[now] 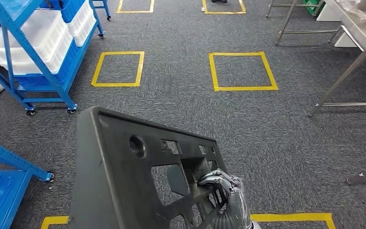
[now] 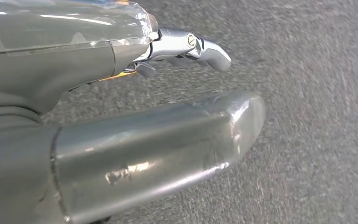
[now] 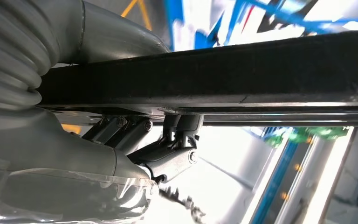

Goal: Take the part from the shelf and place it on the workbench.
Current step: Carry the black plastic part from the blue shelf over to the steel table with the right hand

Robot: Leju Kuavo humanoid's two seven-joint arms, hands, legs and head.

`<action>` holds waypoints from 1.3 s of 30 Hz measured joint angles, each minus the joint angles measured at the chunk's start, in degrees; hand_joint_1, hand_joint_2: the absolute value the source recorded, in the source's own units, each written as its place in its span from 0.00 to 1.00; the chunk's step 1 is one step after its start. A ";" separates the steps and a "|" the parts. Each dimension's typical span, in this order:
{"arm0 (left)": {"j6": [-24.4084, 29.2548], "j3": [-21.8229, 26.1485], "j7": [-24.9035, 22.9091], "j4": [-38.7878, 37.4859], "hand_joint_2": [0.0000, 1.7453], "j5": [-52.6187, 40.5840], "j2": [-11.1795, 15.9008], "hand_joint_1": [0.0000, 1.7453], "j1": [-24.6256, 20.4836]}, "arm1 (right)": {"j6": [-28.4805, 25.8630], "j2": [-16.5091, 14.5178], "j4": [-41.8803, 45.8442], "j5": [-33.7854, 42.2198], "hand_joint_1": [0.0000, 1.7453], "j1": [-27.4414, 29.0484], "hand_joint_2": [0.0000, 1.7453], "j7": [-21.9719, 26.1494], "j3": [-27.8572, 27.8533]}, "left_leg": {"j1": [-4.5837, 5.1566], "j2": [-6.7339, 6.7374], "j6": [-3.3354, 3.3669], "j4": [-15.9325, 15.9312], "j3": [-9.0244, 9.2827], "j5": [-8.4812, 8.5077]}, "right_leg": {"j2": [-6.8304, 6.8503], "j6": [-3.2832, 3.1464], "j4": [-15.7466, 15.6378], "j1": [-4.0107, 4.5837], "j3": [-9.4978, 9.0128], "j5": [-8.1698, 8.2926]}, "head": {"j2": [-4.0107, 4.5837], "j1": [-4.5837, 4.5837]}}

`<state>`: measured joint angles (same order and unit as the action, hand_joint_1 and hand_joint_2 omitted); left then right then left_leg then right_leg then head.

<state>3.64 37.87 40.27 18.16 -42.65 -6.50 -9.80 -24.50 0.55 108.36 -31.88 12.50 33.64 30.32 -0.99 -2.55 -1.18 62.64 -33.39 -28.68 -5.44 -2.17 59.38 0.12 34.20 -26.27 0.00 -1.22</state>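
Observation:
The part (image 1: 124, 176) is a large dark grey plastic panel with cut-out windows and a round hole, held tilted above the carpet at the bottom middle of the head view. My right hand (image 1: 221, 185) grips it through one opening on its right side, fingers hooked over an inner rib. In the right wrist view the part (image 3: 242, 70) is a dark bar across the picture, with my right hand (image 3: 168, 156) wrapped under it. My left hand (image 2: 186, 84) hangs over the grey carpet, thumb and fingers stretched out, holding nothing. The steel workbench (image 1: 362, 33) stands at the far right.
A blue shelf rack (image 1: 38, 71) with white bins (image 1: 33, 33) stands at the far left, and another blue rack (image 1: 9, 162) is near my left side. Yellow tape squares (image 1: 242, 71) mark the carpet ahead. Steel table legs (image 1: 336, 86) reach down at the right.

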 joint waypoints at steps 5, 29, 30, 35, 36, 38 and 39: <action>0.23 -0.49 -0.02 0.07 0.00 1.23 0.48 0.00 0.26 | -1.62 0.14 0.03 -1.17 1.00 0.50 1.00 -0.94 -0.04 | 0.02 -0.23 1.23 -4.01 1.60 1.09 | -2.39 1.60 0.45 -0.26 1.14 0.18 | 0.00 0.00; 0.47 -2.02 0.00 1.42 0.00 3.58 0.94 0.00 1.85 | -3.08 0.54 0.30 -0.71 1.00 2.07 1.00 -2.04 -0.55 | 0.20 2.08 -0.03 6.18 -2.42 -2.82 | 0.84 0.12 -0.40 -0.25 0.22 0.25 | 0.00 0.25; 0.48 -2.02 0.00 1.48 0.00 3.77 0.94 0.00 1.84 | -3.04 0.54 0.31 -0.33 1.00 2.13 1.00 -2.06 -0.55 | 0.18 0.76 0.19 2.29 -0.88 -0.90 | 0.09 0.26 -0.23 -0.23 0.22 0.18 | 0.00 0.25; 0.50 -2.38 0.01 1.80 0.00 4.51 0.80 0.00 1.91 | -2.59 0.57 0.87 2.21 1.00 2.77 1.00 -2.33 -0.56 | 0.24 -0.59 1.17 -4.23 1.76 0.93 | -2.74 1.87 0.00 -0.62 1.06 0.43 | 0.00 0.26; 0.50 -2.55 0.02 1.85 0.00 4.60 0.69 0.00 1.78 | -2.45 0.58 1.05 2.49 1.00 2.86 1.00 -2.44 -0.57 | 0.13 0.04 1.59 -4.58 1.90 1.16 | -1.84 2.14 0.47 -0.52 1.31 0.07 | 0.00 0.16; 0.51 -2.84 0.03 1.92 0.00 4.76 0.51 0.00 1.67 | -2.23 0.61 1.36 2.80 1.00 2.86 1.00 -2.59 -0.59 | -0.04 1.49 2.33 -5.26 2.16 1.55 | 1.53 2.52 4.26 -0.34 3.14 -2.33 | 0.00 -0.27; 0.51 -2.91 0.03 1.94 0.00 4.81 0.53 0.00 1.77 | -2.18 0.61 1.44 2.88 1.00 2.87 1.00 -2.67 -0.59 | 0.08 2.25 2.53 -5.37 2.22 1.55 | 3.35 2.72 7.73 -0.34 4.88 -4.15 | 0.00 -0.47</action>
<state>4.15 34.96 40.30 20.10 -37.84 -5.98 -8.03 -26.68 1.16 109.80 -29.00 15.37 30.98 29.73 -0.91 -0.30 1.35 57.27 -31.16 -27.12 -2.09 0.55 67.11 -0.22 39.08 -30.42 0.00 -1.69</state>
